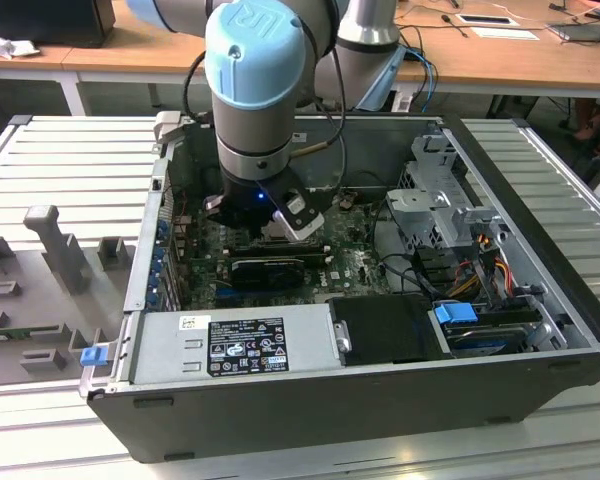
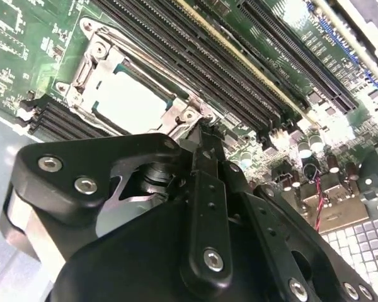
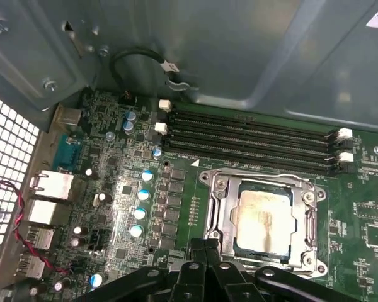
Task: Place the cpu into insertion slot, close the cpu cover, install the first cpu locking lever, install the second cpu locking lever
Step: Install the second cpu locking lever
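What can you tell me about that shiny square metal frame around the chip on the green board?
The cpu cover is a thin, silver-grey metal frame with a square window cut through its middle. It lies flat and closed over the insertion slot, and the pale cpu shows through the window. Round screws sit at its corners. It lies beside the long black memory slots on the green motherboard. The gripper hovers close by its edge; contact cannot be judged.

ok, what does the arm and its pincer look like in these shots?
The arm is built of silver-grey tubular segments with a light blue rounded joint cap bearing white letters. A black cable runs along it, and a small blue light glows at the black wrist. In both wrist views the pincer is matte black metal: flat linkage bars joined by shiny silver screws and pins.
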